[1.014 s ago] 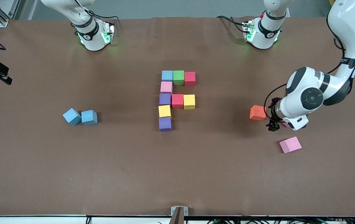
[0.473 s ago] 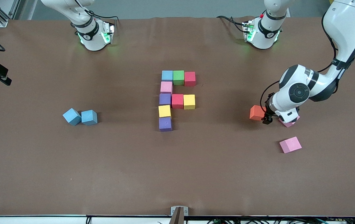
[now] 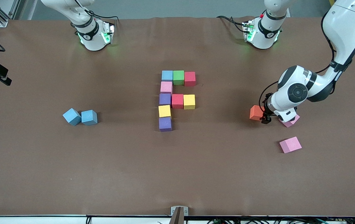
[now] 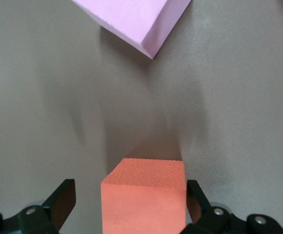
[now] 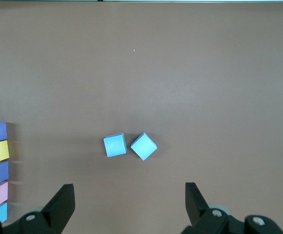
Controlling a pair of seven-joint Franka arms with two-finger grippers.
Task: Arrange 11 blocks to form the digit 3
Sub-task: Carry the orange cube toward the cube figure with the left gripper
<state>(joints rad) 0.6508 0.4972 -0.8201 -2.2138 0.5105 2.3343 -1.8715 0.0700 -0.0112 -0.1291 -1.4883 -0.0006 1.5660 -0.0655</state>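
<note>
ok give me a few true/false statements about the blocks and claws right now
1. The left claw is open, its fingers either side of the orange block. True.
2. Two blue blocks lie toward the right arm's end of the table. True.
3. The right claw is shut on a blue block. False: it is open, empty, high over the table.
4. The centre group holds eleven blocks. False: nine.
5. A green block sits between a blue one and a red one. True.

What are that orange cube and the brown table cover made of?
The orange cube looks like foam: its top is matte with a fine grainy texture and no shine. The table cover looks like a brown sheet of paper or thin fabric, dull, with faint creases; which one I cannot tell.
</note>
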